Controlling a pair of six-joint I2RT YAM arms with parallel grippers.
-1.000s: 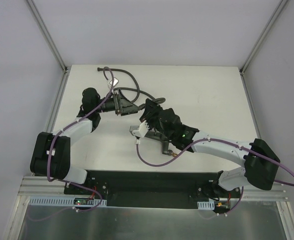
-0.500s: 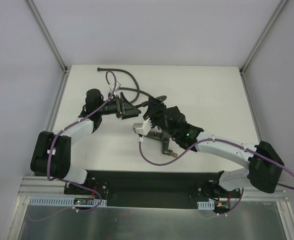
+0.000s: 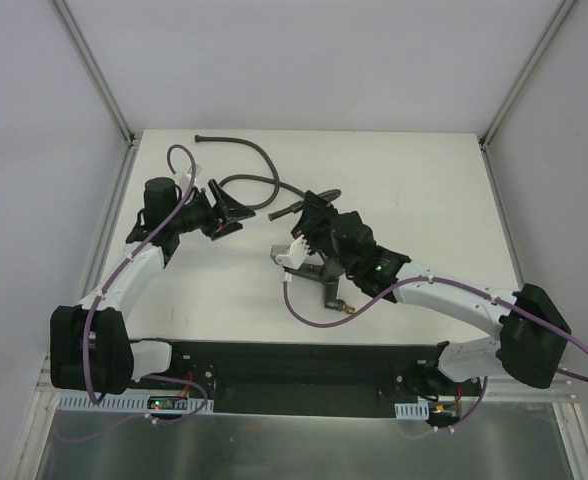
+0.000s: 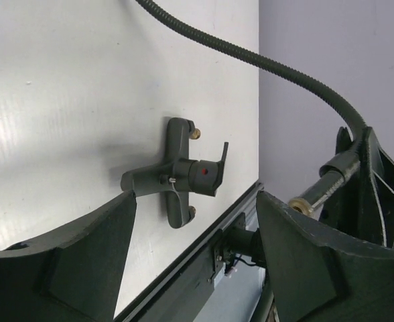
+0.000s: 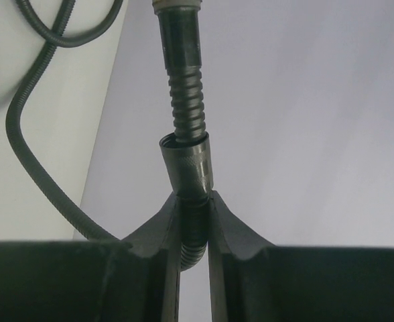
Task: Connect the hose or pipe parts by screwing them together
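**Left arm drew back from the hose end**

The left gripper [image 3: 232, 214], beside the right gripper [image 5: 193, 204] a second earlier, had swung left, jaws apart and empty. All three views showed the right gripper clamped on the hose [image 4: 272, 64] near its end. The left wrist view showed the fitting [image 4: 177, 176] lying ungripped on the worktop [image 3: 414, 190].

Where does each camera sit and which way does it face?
Top external: above and behind, looking down on the white table; left arm and right arm show.
Left wrist: past the open left claw toward the dark grey forked fitting with brass ends.
Right wrist: along the right claw, shut on the long dark grey flexible hose.
All three share the hose.
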